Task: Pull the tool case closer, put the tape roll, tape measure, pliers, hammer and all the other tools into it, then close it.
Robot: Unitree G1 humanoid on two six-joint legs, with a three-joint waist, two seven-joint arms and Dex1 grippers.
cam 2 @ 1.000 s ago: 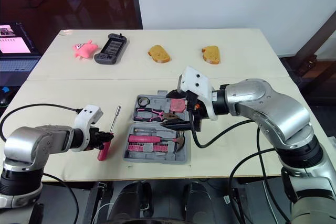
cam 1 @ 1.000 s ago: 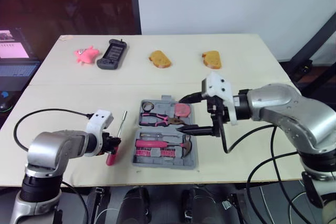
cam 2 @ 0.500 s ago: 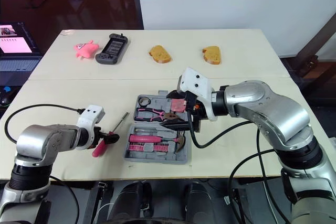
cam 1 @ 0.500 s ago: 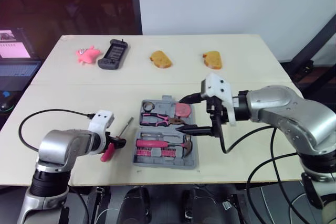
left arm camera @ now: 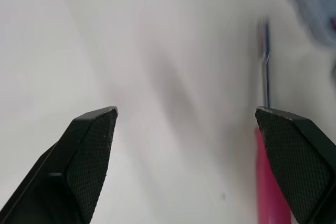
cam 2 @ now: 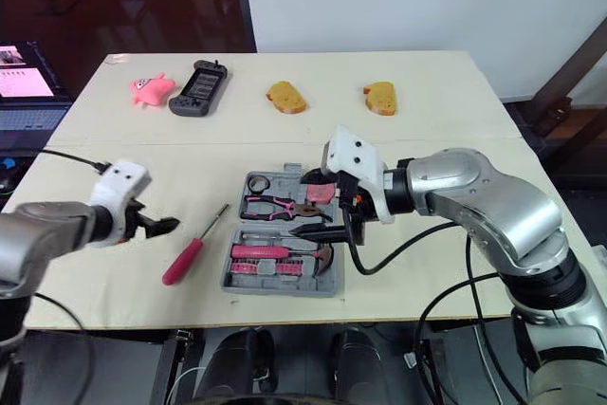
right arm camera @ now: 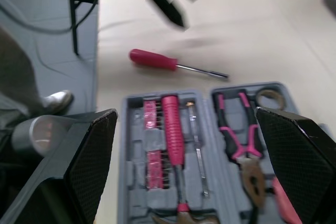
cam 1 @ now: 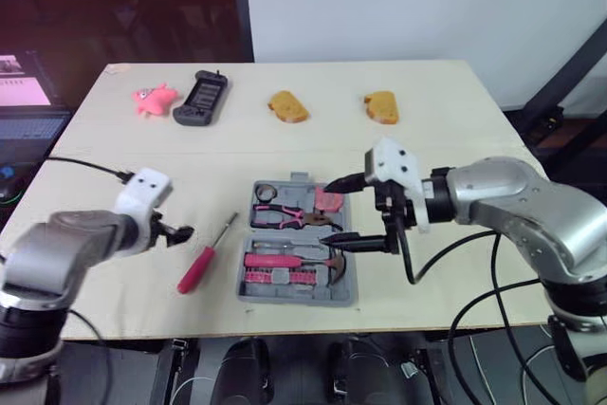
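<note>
On table (cam 1: 427, 111), screwdriver (cam 1: 204, 259) now outside left tool (cam 1: 182, 232)

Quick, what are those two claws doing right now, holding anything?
Left gripper: open, empty, beside the screwdriver.
Right gripper: open, empty, at the tool case.

The screwdriver (cam 1: 207, 255) lies on bare tabletop (cam 1: 209, 163), with free room on its left and near sides. The tool case (cam 1: 294, 297) stands just right of it. The right claw (cam 1: 332, 212), fingers spread, overhangs the case's right half.
</note>
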